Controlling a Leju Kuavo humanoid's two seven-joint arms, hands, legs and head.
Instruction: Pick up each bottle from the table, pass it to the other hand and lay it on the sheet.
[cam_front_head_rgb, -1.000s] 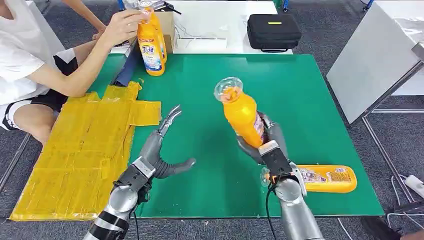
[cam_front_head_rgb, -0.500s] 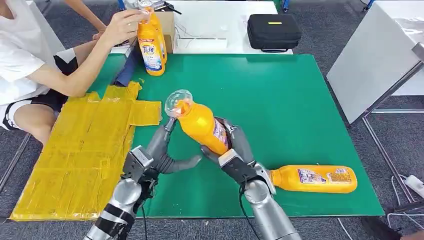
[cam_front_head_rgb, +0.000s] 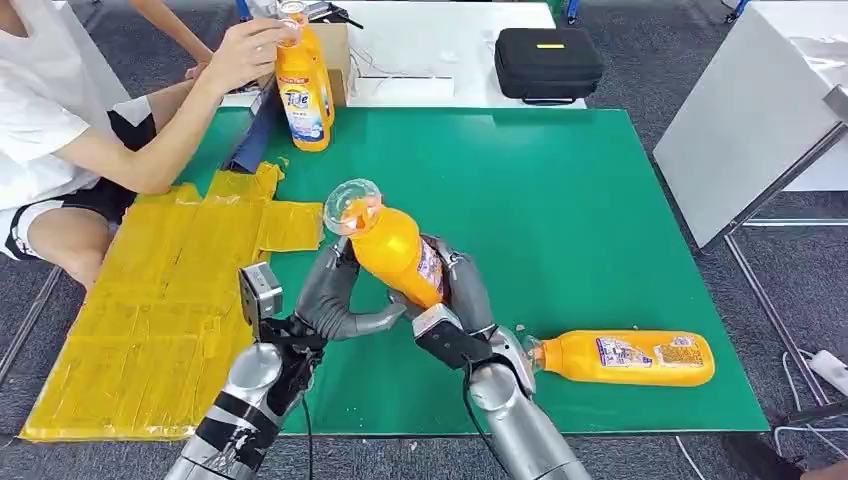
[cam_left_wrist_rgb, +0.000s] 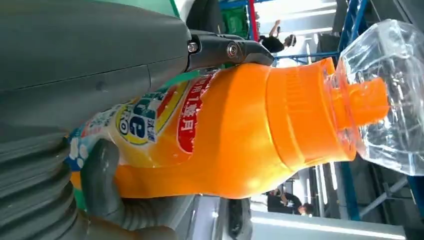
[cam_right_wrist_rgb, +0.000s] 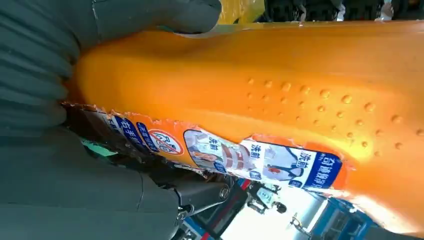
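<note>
An orange detergent bottle (cam_front_head_rgb: 397, 252) with a clear cap is tilted in the air over the green mat (cam_front_head_rgb: 560, 190), cap toward the yellow sheet (cam_front_head_rgb: 160, 300). My right hand (cam_front_head_rgb: 458, 292) grips its lower body from the right. My left hand (cam_front_head_rgb: 333, 293) is open around it from the left, fingers behind it and thumb beneath. The left wrist view has the bottle (cam_left_wrist_rgb: 225, 140) between my left hand's (cam_left_wrist_rgb: 75, 90) fingers and thumb. In the right wrist view the bottle's (cam_right_wrist_rgb: 280, 85) labelled side sits in my right hand (cam_right_wrist_rgb: 60, 190). A second orange bottle (cam_front_head_rgb: 630, 357) lies on the mat at the right front.
A person sits at the far left, one hand on an upright orange bottle (cam_front_head_rgb: 303, 95) at the mat's back left corner. A black case (cam_front_head_rgb: 547, 62) rests on the white table behind. A white panel (cam_front_head_rgb: 745, 130) stands at the right.
My right hand carried the bottle left toward my left hand. The left hand stayed open as the bottle came in between its fingers and thumb. The person and the other bottles stayed put.
</note>
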